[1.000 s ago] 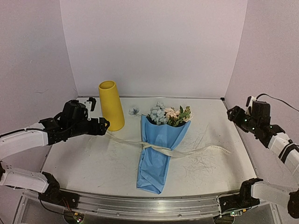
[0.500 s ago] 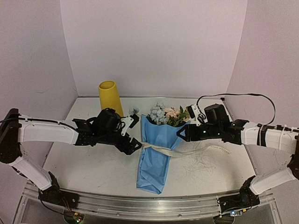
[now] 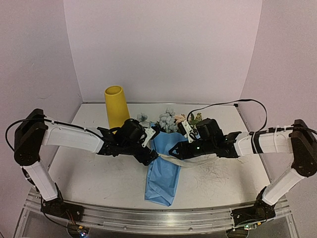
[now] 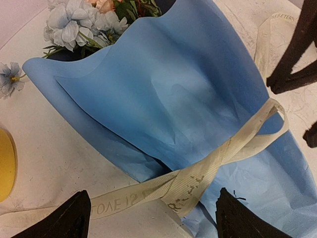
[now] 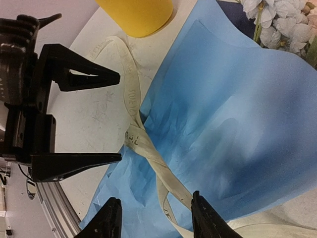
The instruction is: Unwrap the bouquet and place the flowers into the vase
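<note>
Cream ribbon (image 5: 137, 140) across blue bouquet (image 5: 223, 114)

Stems of the flowers (image 3: 171, 120) are buried inside the blue paper (image 3: 162, 173). The vase (image 4: 5, 163) is just a yellow sliver at the left wrist view's edge, and the ribbon (image 4: 198, 177) print looks only partly readable, I think.

The bouquet (image 3: 166, 166) lies flat on the bench (image 3: 94, 173), still wrapped in a light blue paper cone. A cream ribbon (image 4: 198, 179) crosses its middle, directly under the left gripper (image 4: 156, 218) and the right gripper (image 5: 157, 218). Pale blue and peach flowers (image 3: 171, 120) stick out beyond both grippers. The yellow vase (image 3: 117, 105) stands upright behind the left gripper.
</note>
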Robot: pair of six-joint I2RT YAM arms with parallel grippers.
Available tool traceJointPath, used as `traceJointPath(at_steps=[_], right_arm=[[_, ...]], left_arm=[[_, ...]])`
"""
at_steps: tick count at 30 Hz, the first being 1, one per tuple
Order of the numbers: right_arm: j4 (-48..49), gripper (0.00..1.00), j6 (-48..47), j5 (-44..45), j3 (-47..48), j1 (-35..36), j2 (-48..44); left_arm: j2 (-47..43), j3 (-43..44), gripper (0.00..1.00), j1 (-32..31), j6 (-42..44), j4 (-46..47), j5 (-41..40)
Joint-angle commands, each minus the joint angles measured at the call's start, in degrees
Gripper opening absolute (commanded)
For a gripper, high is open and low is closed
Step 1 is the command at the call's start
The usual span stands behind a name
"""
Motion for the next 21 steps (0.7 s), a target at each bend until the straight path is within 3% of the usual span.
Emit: traceJointPath(at_steps=[1, 5, 14, 21], right_arm=[[6.7, 0.50, 3.6, -1.5, -2.7, 2.2, 1.5], [7.7, 0.51, 5.3, -0.6, -4.1, 4.3, 2.7], [6.0, 0.72, 14.6, 11.5, -11.4, 4.4, -3.8], [1.7, 0.69, 14.3, 13.9, -7.5, 4.4, -5.6]], left_arm=[[2.8, 3.5, 0.89, 0.0, 0.9, 2.8, -1.6], [5.3, 4.4, 0.89, -0.1, -0.9, 3.0, -4.0], [7.6, 0.5, 0.88, 0.0, -9.6, 3.3, -10.2], [4.4, -4.6, 0.88, 0.1, -13.2, 6.0, -9.2]])
